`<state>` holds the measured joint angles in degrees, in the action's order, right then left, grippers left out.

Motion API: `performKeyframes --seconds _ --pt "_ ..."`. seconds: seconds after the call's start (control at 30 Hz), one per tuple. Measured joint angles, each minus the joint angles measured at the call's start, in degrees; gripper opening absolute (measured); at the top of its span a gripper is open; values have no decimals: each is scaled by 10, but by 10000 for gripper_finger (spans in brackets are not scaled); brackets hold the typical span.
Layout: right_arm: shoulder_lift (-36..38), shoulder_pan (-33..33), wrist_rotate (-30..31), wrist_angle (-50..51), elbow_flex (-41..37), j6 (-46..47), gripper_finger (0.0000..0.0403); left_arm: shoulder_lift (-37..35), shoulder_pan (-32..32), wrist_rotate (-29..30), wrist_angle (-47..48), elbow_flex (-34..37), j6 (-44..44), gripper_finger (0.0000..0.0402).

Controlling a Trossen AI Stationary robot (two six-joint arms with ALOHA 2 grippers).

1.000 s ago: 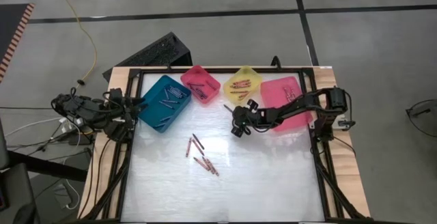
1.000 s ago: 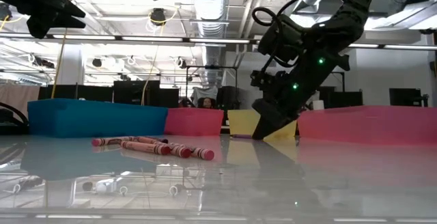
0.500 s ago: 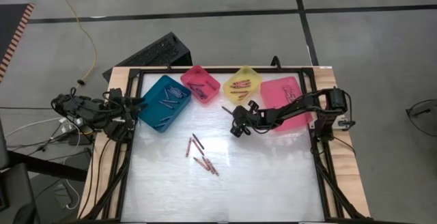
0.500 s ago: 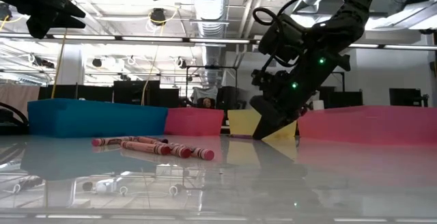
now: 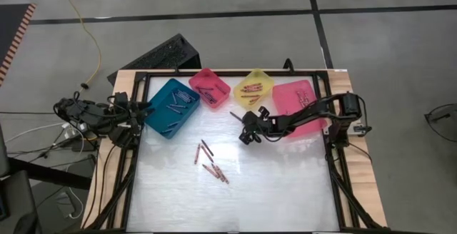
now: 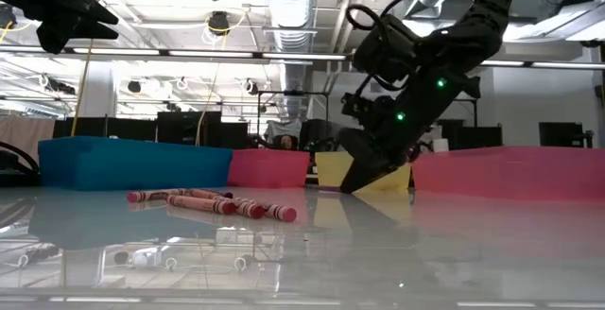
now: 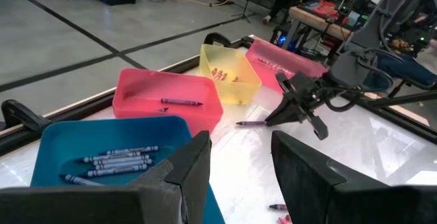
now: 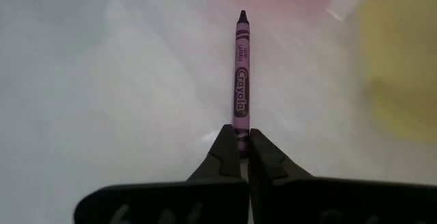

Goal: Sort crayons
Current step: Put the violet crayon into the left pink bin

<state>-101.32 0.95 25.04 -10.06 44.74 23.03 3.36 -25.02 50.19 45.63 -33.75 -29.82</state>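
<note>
We see the right gripper point(image 5: 245, 130) low over the tabletop point(image 5: 271, 184), in front of the yellow bin point(image 5: 254, 85). Its jaws are clenched on the back end of a purple crayon point(image 8: 240, 80), which sticks straight out ahead of the fingertips point(image 8: 229, 145) with its dark tip pointing away from the gripper. In the left wrist view we find the same crayon point(image 7: 251, 123) lying low and nearly level near the tabletop, in front of the yellow bin point(image 7: 229, 70); we cannot tell whether it touches the surface.

Loose red crayons point(image 5: 208, 160) lie scattered near the middle of the tabletop, well apart from the right gripper; the low view shows them point(image 6: 217, 202) lying flat in a loose cluster. More crayons rest inside the teal bin point(image 5: 170, 107), the small pink bin and the yellow bin. The large pink bin point(image 5: 298, 105) sits partly under the right arm.

The left gripper point(image 7: 235, 166) waits at the left edge of the tabletop beside the teal bin, its jaws released with a clear gap between them, grasping nothing.
</note>
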Motion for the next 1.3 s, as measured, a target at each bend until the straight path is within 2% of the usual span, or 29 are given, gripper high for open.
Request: performKeyframes --seconds 0.23,0.5,0.77,1.07,1.3 --pt "-2 -17 -26 1 49 -13 5 0 0 0 0 0 0 145" --pt "-1 -19 -13 -2 136 -100 5 0 0 0 0 0 0 145" --pt "-1 32 6 -3 206 -168 5 0 0 0 0 0 0 145" --pt "-32 101 4 -65 229 -170 4 0 0 1 1 0 2 145" --pt "-71 138 -19 -105 232 -128 4 0 0 1 2 0 2 145"
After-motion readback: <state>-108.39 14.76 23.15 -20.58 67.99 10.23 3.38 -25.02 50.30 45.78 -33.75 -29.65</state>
